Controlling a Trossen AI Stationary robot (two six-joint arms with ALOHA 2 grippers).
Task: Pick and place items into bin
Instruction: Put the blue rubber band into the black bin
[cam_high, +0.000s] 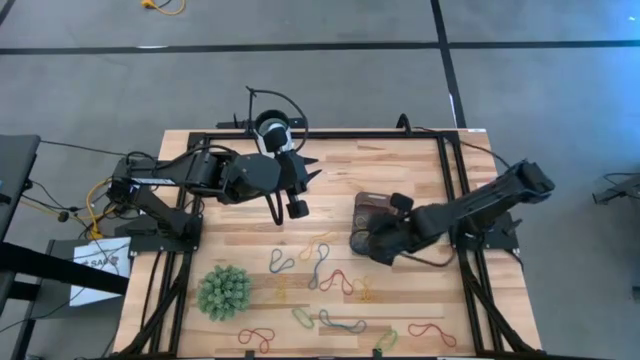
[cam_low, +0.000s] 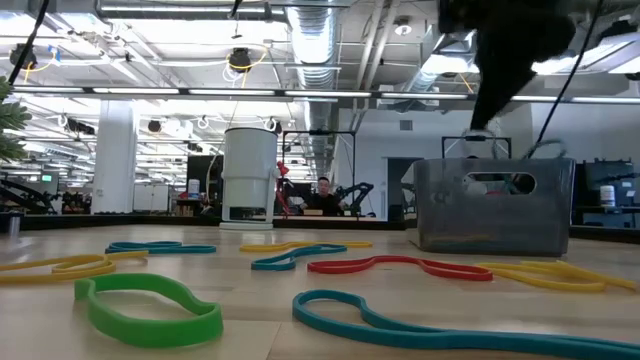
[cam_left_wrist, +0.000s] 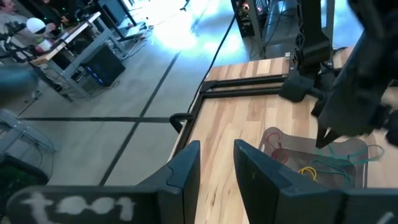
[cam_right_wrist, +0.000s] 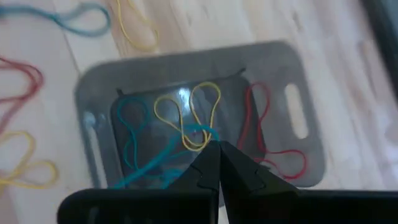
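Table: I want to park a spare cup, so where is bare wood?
Free: the table between the white cup and the bin. Crowded: the front strip from the spiky ball rightward, strewn with loops.

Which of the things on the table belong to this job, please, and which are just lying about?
Job:
- loops loose on the table
- loops already in the bin
- bin
- right gripper, shut above the bin
- left gripper, waiting

Lying about:
- spiky ball
- white cup
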